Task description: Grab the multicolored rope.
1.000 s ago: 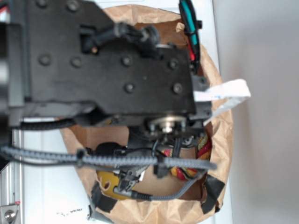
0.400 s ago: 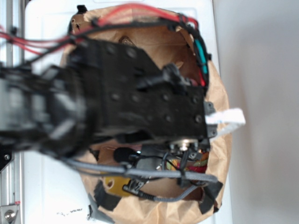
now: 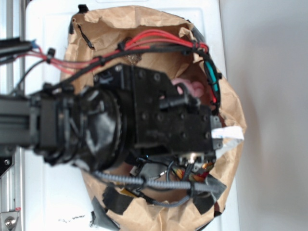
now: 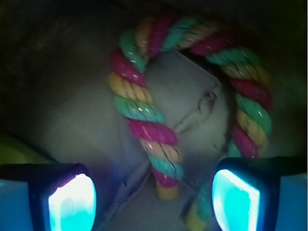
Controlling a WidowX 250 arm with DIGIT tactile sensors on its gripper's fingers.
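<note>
We log: black arm (image 3: 96, 125), round screws, red wires (image 3: 144, 38), grey braided cable (image 3: 144, 183), white tag (image 3: 228, 134); pads (image 4: 72, 202) glow cyan.

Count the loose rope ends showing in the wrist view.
2. Both ends of the multicolored rope show between the open gripper fingers: one near centre, one lower right. None seem hidden.

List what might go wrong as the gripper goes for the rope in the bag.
1. The multicolored rope is bent in a U; the open gripper straddles both legs near their ends, so the jaws may pinch only the tips and slip.
2. The paper bag closely surrounds the arm, so cables could snag its rim.
</note>
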